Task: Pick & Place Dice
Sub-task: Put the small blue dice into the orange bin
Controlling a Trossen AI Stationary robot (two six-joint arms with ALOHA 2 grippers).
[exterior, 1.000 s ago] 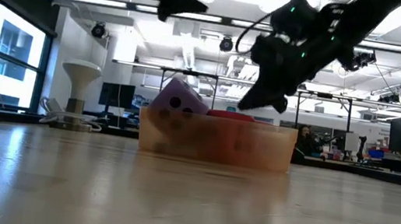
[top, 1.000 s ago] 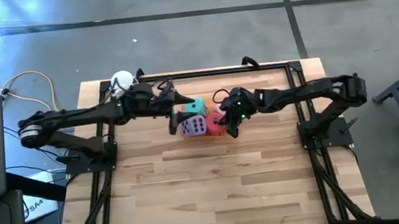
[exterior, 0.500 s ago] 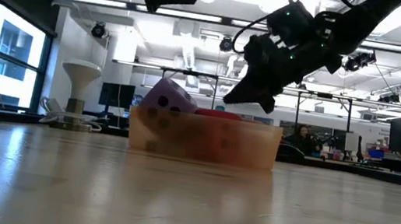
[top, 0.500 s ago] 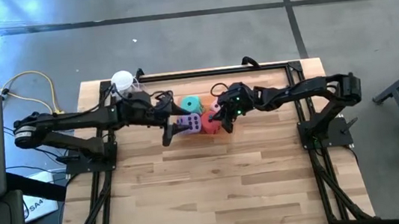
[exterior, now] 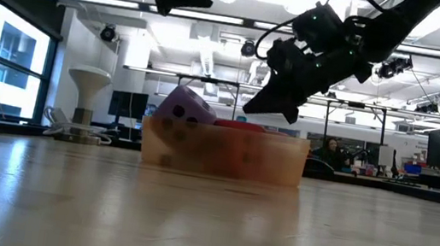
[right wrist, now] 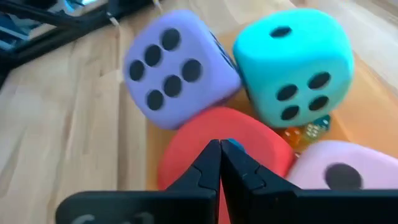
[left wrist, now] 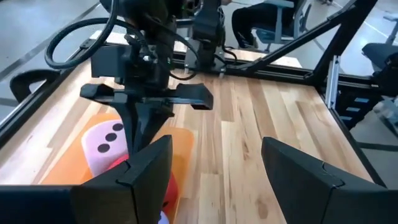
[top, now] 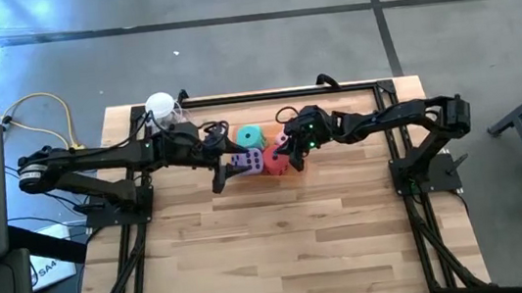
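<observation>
Four big dice point(right wrist: 261, 118) and a few small ones sit in the orange tray point(exterior: 225, 151) at the table's far middle; right hand point(right wrist: 221, 165) closed and empty above them, left hand point(left wrist: 214, 168) open, empty.

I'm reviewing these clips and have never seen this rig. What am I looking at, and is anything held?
Two robot arms work at a wooden table. One picture looks down from above, one sits at table height, and two come from the arms' wrists. An orange tray holds a few small dice and four big dice: purple die, teal die, red die and pink die. The left gripper is open above the tray. The right gripper is shut over the red die, holding nothing.
</observation>
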